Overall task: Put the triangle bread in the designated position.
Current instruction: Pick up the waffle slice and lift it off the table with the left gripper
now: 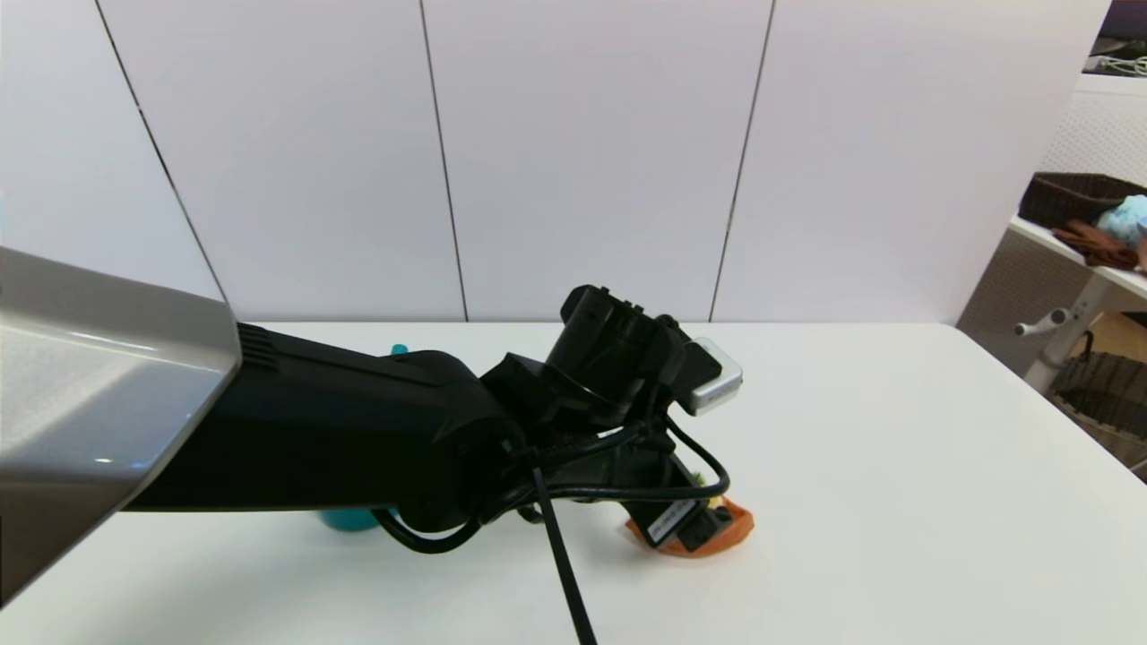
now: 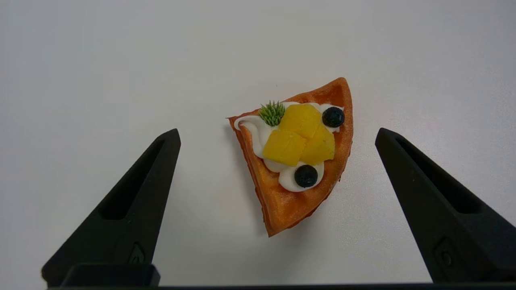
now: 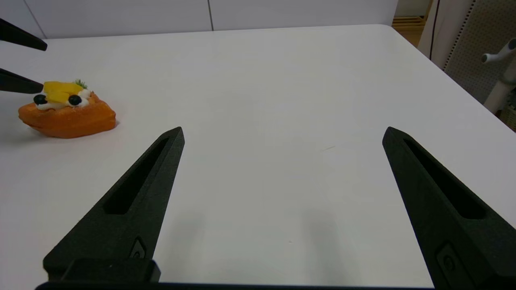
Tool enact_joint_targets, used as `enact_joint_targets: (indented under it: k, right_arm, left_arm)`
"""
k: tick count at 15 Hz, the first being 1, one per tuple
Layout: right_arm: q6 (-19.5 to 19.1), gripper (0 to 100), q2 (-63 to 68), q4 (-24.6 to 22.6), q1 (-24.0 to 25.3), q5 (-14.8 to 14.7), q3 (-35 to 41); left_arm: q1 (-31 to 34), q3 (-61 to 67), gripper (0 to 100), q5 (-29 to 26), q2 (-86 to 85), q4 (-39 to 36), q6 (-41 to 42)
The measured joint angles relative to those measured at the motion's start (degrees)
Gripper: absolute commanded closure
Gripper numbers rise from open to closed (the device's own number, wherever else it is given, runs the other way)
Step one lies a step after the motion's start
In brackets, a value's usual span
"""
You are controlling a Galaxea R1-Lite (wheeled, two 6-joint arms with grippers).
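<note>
A white table (image 1: pixel 896 466) seen from the robot's head. The left arm reaches across from nine o'clock toward the centre, its left gripper (image 2: pixel 278 137) pointing down over the triangle bread (image 2: pixel 296 157), a toy waffle wedge with cream, yellow fruit chunks, two dark berries and a green sprig. The wedge lies flat on the table, at about five o'clock from the wrist in the head view. The gripper's fingers are spread wide, one either side of the wedge and touching nothing, probably so they can close across it or because they have let it go; which is unclear. A teal object (image 1: pixel 351 518), mostly hidden beneath the arm, may be a saucepan. The right gripper (image 3: pixel 282 137) hovers low, spread and empty, with the bread at its ten o'clock.
</note>
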Motion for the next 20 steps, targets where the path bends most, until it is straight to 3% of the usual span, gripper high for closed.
enact_joint_targets:
  k: [6, 15, 16, 20]
  right_arm:
    - [0.0, 0, 0.0, 0.0, 0.0, 0.0, 0.0]
    - [0.0, 0, 0.0, 0.0, 0.0, 0.0, 0.0]
    - [0.0, 0, 0.0, 0.0, 0.0, 0.0, 0.0]
    - [0.0, 0, 0.0, 0.0, 0.0, 0.0, 0.0]
  left_arm:
    - [0.0, 0.3, 0, -3.1, 1.5, 0.1, -1.2]
    - [0.1, 0.1, 0, -3.3, 4.6, 1.1, -1.3]
    - [0.0, 0.1, 100, -3.3, 4.9, 1.1, -1.3]
    - [0.0, 0.1, 100, -3.3, 5.8, 1.1, -1.3]
